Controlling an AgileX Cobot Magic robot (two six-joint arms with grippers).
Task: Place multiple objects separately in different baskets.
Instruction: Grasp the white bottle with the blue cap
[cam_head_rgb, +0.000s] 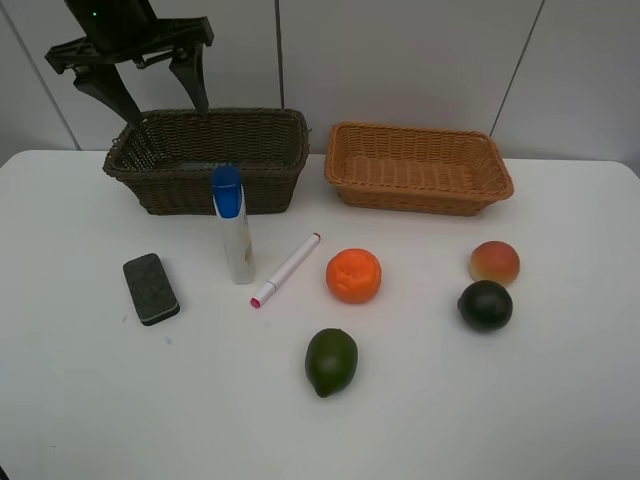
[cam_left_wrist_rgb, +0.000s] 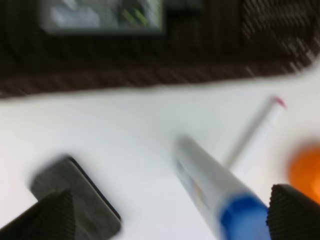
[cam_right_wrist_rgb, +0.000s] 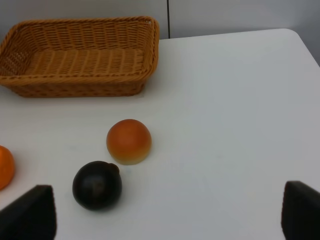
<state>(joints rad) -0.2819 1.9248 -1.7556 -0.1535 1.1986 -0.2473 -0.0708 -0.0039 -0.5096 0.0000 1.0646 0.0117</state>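
Note:
My left gripper (cam_head_rgb: 153, 98) hangs open and empty above the back left of the dark brown basket (cam_head_rgb: 200, 190). In the blurred left wrist view a dark greenish thing with a pale label (cam_left_wrist_rgb: 102, 15) lies inside that basket. On the table stand the blue-capped tube (cam_head_rgb: 233, 225), the black eraser (cam_head_rgb: 151, 288), the pink-capped marker (cam_head_rgb: 286, 269), the bumpy orange (cam_head_rgb: 353, 275), the lime (cam_head_rgb: 331, 361), the peach (cam_head_rgb: 494, 262) and the dark round fruit (cam_head_rgb: 485, 305). The light tan basket (cam_head_rgb: 420, 195) is empty. My right gripper (cam_right_wrist_rgb: 165, 215) is open, short of the peach (cam_right_wrist_rgb: 129, 141) and the dark fruit (cam_right_wrist_rgb: 97, 184).
The white table (cam_head_rgb: 560, 400) ends at a grey panelled wall behind both baskets. The baskets stand side by side at the back with a small gap between them. The right arm is out of the exterior high view.

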